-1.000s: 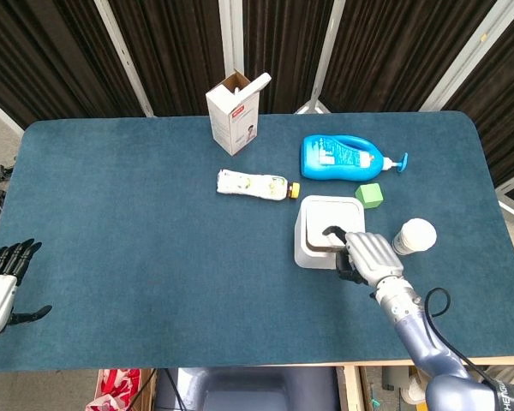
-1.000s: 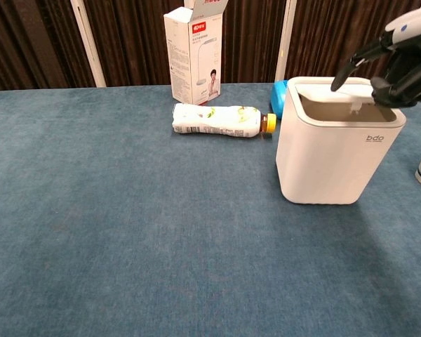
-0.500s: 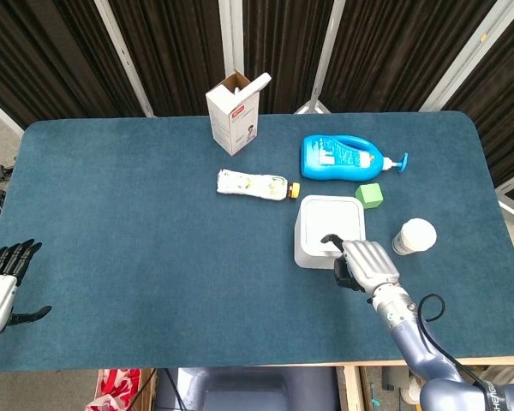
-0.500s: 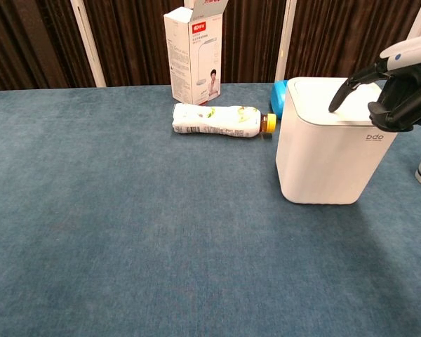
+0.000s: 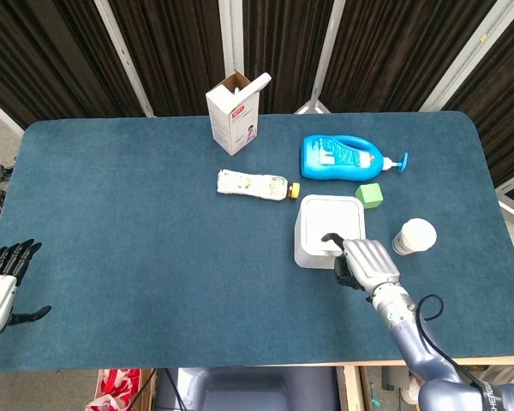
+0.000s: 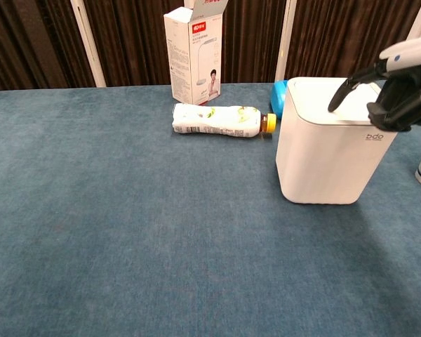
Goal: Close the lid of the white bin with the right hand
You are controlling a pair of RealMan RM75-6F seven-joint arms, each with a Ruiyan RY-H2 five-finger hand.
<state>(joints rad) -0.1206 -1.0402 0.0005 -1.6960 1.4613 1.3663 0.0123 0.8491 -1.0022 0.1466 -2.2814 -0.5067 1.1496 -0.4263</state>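
The white bin (image 5: pixel 319 231) stands right of the table's middle, and its lid (image 6: pixel 321 97) lies flat and closed on top. My right hand (image 5: pixel 367 262) hovers at the bin's near right corner. One dark fingertip (image 6: pixel 335 104) reaches over the lid; the other fingers are curled in and hold nothing. Whether that fingertip touches the lid, I cannot tell. In the chest view the right hand (image 6: pixel 400 90) sits level with the bin's top edge. My left hand (image 5: pixel 0 287) hovers far off above the table's near left edge, its fingers spread.
A tall white carton (image 5: pixel 234 111) stands at the back. A white bottle (image 5: pixel 253 184) lies on its side left of the bin. A blue pump bottle (image 5: pixel 343 157) and a green cube (image 5: pixel 369 195) lie behind it, and a white cup (image 5: pixel 414 235) stands to its right.
The bin's lid was open one second ago and is now closed. My right hand drew back slightly toward the near edge and is moving now.
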